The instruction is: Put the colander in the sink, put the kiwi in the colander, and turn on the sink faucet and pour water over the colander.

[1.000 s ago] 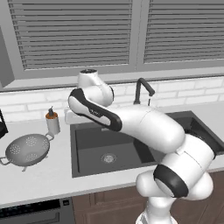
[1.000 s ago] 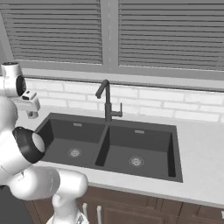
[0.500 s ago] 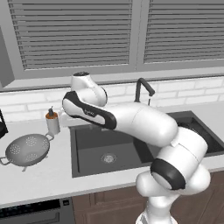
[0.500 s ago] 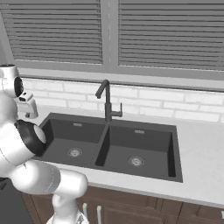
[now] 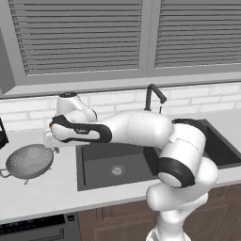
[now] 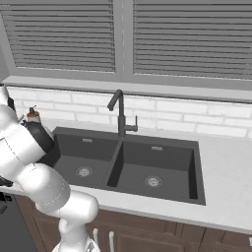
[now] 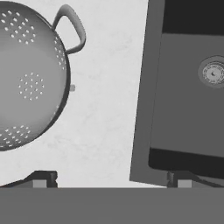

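The grey metal colander (image 5: 29, 160) stands upright on the counter left of the sink (image 5: 96, 176); it is empty, with one loop handle (image 7: 72, 30) toward the sink. My gripper (image 7: 111, 179) hangs open above the counter strip between the colander (image 7: 30, 78) and the sink's left basin (image 7: 188, 109), touching nothing. In the left base view my hand (image 5: 51, 137) is just right of and above the colander's rim. The dark gooseneck sink faucet (image 6: 119, 110) rises behind the divider between the basins. The kiwi and the water are out of view.
A brown-capped soap bottle (image 6: 33, 115) stands at the sink's back left corner, close behind my arm. A round silver drain (image 7: 213, 73) sits in the left basin. Brick backsplash and window blinds run along the back.
My arm has swung left and lower, bringing the hand from over the sink's left edge to beside the colander. The colander has not moved. The gripper stays open.
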Controlling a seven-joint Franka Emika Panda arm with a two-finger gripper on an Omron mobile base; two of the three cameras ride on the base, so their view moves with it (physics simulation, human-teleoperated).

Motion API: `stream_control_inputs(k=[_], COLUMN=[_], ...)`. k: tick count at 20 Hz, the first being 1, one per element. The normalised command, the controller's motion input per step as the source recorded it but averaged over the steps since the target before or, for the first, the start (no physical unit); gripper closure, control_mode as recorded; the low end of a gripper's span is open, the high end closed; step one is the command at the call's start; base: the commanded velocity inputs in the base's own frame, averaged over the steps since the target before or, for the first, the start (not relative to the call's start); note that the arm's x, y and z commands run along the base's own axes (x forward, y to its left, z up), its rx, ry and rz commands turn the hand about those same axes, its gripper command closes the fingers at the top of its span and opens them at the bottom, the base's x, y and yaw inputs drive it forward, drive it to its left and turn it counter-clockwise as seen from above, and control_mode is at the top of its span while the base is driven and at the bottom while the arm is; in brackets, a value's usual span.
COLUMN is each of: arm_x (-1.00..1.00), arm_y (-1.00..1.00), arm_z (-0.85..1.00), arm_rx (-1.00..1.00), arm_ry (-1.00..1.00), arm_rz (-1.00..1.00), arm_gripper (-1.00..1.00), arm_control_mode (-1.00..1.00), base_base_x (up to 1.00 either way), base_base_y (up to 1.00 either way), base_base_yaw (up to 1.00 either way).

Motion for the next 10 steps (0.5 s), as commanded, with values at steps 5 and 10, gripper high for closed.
stream_control_inputs(k=[5, 10], arm_x=[0.17, 0.07], arm_y=[0.39, 0.12], arm_z=[-0.15, -0.02], arm_rx=[0.00, 0.00], arm_ry=[0.00, 0.00], arm_rz=[0.00, 0.00], arm_gripper=[-1.00, -1.00], arm_control_mode=[-1.00, -1.00], base_base_x=[0.00, 0.00], base_base_y=[0.00, 0.00], base_base_yaw=[0.00, 0.00])
